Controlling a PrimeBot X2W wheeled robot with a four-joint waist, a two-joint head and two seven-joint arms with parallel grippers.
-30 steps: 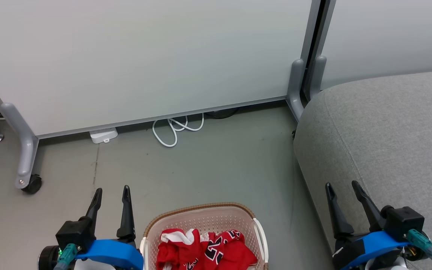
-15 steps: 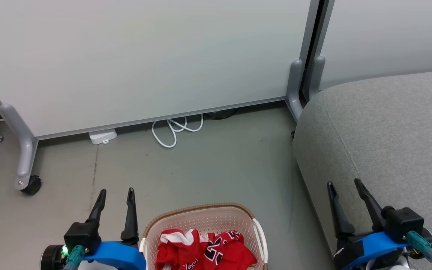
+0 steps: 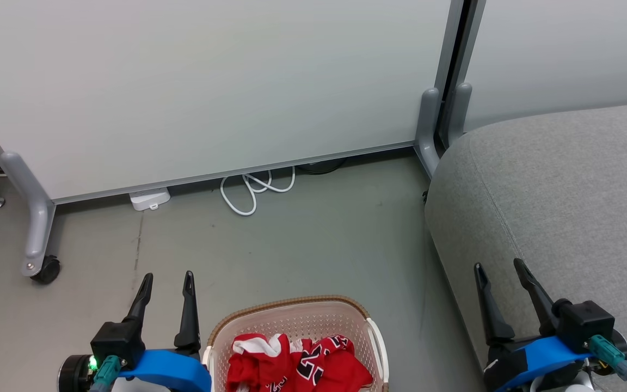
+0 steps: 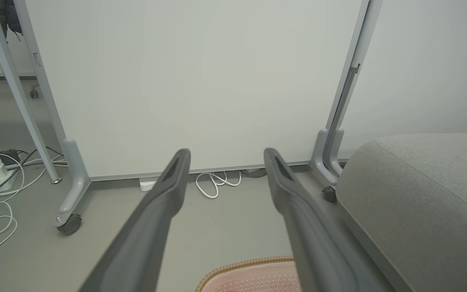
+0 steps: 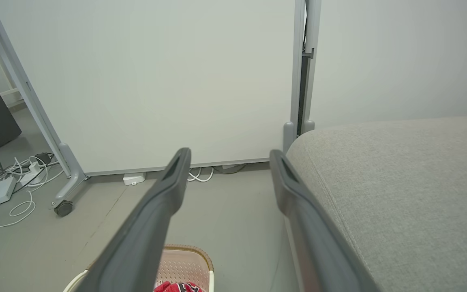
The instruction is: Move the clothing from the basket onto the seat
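head view. left gripper sits at lower left, just beside the left wall of the basket, over the floor. its fingers point up the view and are set wide apart, with bare floor between them. left wrist view agrees: two dark fingers spread, and the gap between the tips opens onto the floor and the partition panel.

right gripper sits at lower right, over the front edge of the seat. jaws wide, grey fabric showing through the gap. in the right wrist view one finger overlaps the seat's rounded edge and the other lies over the floor and the basket's rim. cannot tell whether either finger touches the seat.

the clothing: red fabric, white trim, black white-edged numerals, crumpled in one heap inside the basket, below the rim. the bottom edge of the view cuts it off. cannot tell one garment from another.

the basket stands on the floor between the two grippers, near the seat, with a strip of floor between them. it has a brown woven-look rim, cream perforated walls and a white handle on the side toward the seat.

the seat is light grey, with a rounded corner and a stitched seam running back along its top.

background: the panel stands on grey legs with a castor. a looped white cable and a small white box lie on the floor at its foot.
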